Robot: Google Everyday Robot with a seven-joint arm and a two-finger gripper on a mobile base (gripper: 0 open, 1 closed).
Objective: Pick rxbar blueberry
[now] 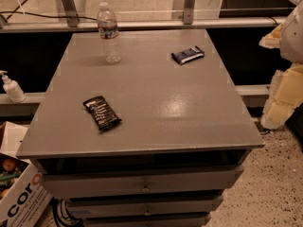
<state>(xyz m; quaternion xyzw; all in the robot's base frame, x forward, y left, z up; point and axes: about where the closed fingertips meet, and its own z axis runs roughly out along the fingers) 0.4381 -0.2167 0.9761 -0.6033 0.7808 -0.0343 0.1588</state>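
Note:
The rxbar blueberry (188, 55) is a small flat bar in a dark navy wrapper with a whitish patch. It lies at the far right of the grey cabinet top (156, 103). A black-wrapped bar with white text lines (102, 113) lies at the front left. My gripper (283, 96) shows as pale white and yellowish parts at the right edge of the camera view. It is off the cabinet top, to the right of it and well away from the navy bar.
A clear plastic water bottle (109, 32) stands upright at the far left of the top. A hand-sanitiser pump bottle (12, 87) stands on a ledge to the left. A cardboard box (19, 193) stands on the floor at lower left. Drawers (142, 186) front the cabinet.

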